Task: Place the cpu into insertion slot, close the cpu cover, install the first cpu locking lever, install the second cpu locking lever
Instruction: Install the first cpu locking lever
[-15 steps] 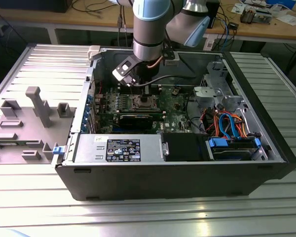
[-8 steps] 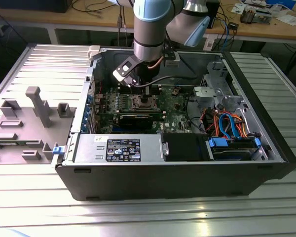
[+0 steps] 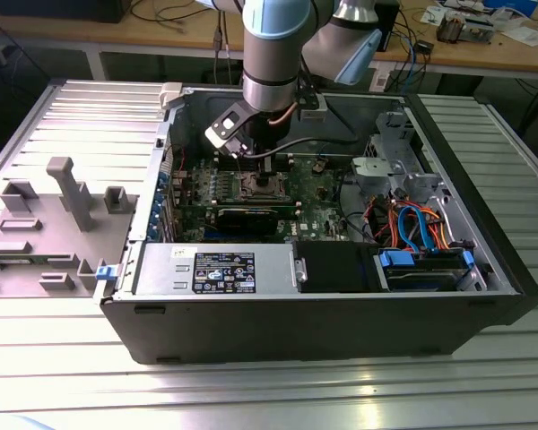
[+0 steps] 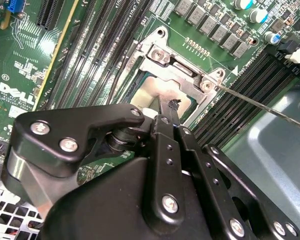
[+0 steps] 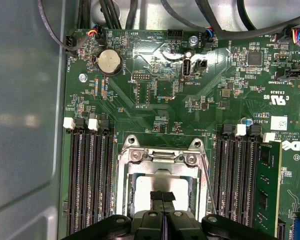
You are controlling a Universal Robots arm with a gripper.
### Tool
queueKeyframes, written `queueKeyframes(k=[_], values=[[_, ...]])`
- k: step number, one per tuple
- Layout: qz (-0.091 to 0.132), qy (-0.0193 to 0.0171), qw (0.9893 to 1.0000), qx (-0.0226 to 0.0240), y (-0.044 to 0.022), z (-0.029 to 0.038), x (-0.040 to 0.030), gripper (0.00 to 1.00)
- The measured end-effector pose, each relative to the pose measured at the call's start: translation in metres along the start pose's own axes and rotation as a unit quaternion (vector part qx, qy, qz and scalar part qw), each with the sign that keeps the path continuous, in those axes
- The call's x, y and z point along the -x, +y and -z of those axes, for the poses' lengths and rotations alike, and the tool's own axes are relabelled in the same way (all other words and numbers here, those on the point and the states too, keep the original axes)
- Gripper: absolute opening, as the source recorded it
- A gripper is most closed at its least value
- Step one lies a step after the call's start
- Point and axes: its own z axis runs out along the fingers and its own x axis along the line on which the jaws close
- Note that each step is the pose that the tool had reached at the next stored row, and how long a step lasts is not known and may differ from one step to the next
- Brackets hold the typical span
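Observation:
The insertion slot [image 3: 258,185] sits in the green board inside the open computer case. The cpu [image 5: 140,196] lies in it, its dull silver top showing through the window of the cpu cover [image 5: 160,157], which lies flat over the socket. In the second wrist view the cpu [image 4: 151,96] and the cpu cover [image 4: 176,62] appear again. My gripper [image 5: 162,196] hovers right above the cpu's middle, its two black fingers pressed together with nothing seen between them. A thin wire locking lever [image 4: 260,106] juts out from the socket's corner, unlatched.
Long black memory slots [image 5: 87,180] flank the socket on both sides, one holding a green memory card [image 5: 266,185]. Black cables [image 3: 341,139] run along one edge of the board. A grey drive cage and coloured wires [image 3: 412,224] fill the exterior view's right side.

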Motion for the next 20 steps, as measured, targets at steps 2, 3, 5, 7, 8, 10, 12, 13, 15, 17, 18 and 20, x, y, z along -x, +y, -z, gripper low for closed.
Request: queueKeyframes(k=[2, 3, 5, 7, 8, 10, 12, 13, 15, 17, 18, 20], values=[[0.0, 0.0, 1.0, 0.0, 0.0, 0.0, 0.0001, 0.11], [0.0, 0.0, 1.0, 0.0, 0.0, 0.0, 0.0001, 0.11], [0.0, 0.0, 1.0, 0.0, 0.0001, 0.0082, -0.0004, 0.11], [0.0, 0.0, 1.0, 0.0, 0.0001, 0.014, -0.0007, 0.11], [0.0, 0.0, 1.0, 0.0, 0.0001, 0.0152, -0.0008, 0.11], [0.0, 0.0, 1.0, 0.0, 0.0001, 0.0181, -0.001, 0.11], [0.0, 0.0, 1.0, 0.0, 0.0001, 0.0201, -0.0011, 0.11], [0.0, 0.0, 1.0, 0.0, 0.0002, 0.0217, -0.0012, 0.11], [0.0, -0.0001, 1.0, 0.0, 0.0002, 0.0251, -0.0014, 0.11], [0.0, -0.0003, 1.0, 0.0, 0.0002, 0.027, -0.0015, 0.11], [0.0, -0.0004, 1.0, 0.0, 0.0002, 0.0278, -0.0015, 0.11], [0.0, -0.0006, 1.0, 0.0, 0.0003, 0.0297, -0.0016, 0.11]])
